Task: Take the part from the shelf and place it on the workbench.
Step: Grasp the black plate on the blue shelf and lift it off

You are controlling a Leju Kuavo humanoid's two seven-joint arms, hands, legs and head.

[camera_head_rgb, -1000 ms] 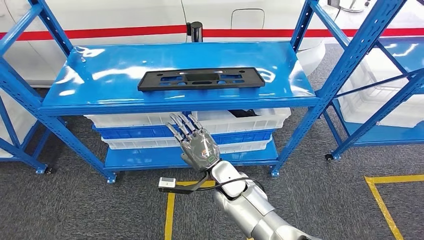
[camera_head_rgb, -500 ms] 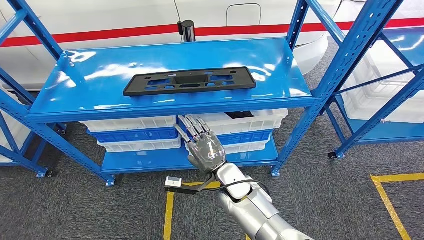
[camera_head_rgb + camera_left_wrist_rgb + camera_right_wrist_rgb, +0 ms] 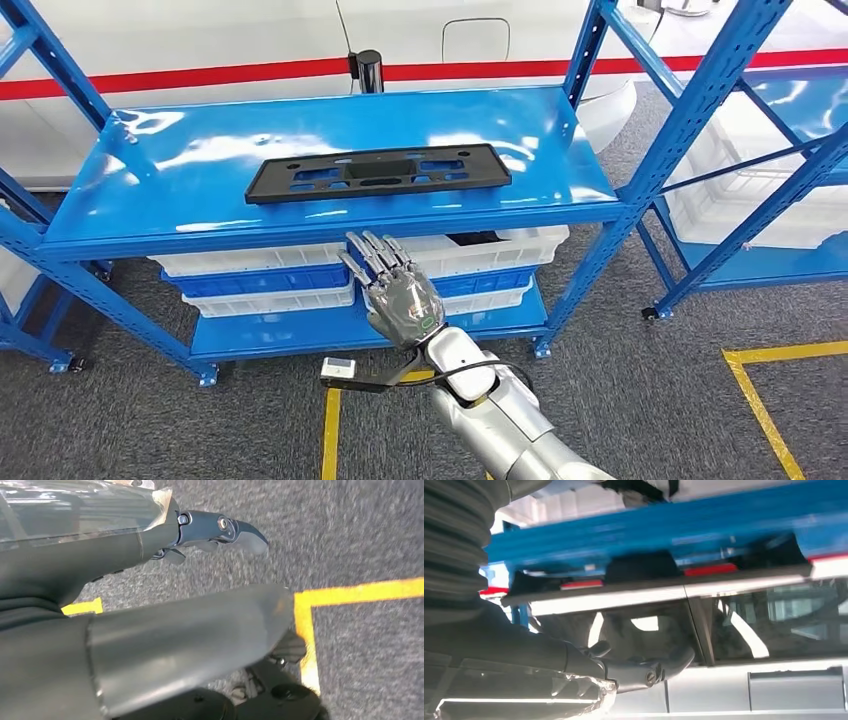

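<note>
Right robot hand (image 3: 398, 295) is raised w/ fingers spread, holding nothing, just below the front lip of the blue metal shelf (image 3: 150, 200). Left robot hand (image 3: 220, 530) hangs over grey carpet, also holding nothing afaict. The flat black plastic part w/ cutouts (image 3: 378, 172) lies on top of that shelf, up and beyond the right robot hand, long axis running side to side, so right arm's def nearer. Vs 1 s ago: camera shifted, right robot hand crept a bit closer under the shelf edge; part hasn't been touched.
</note>
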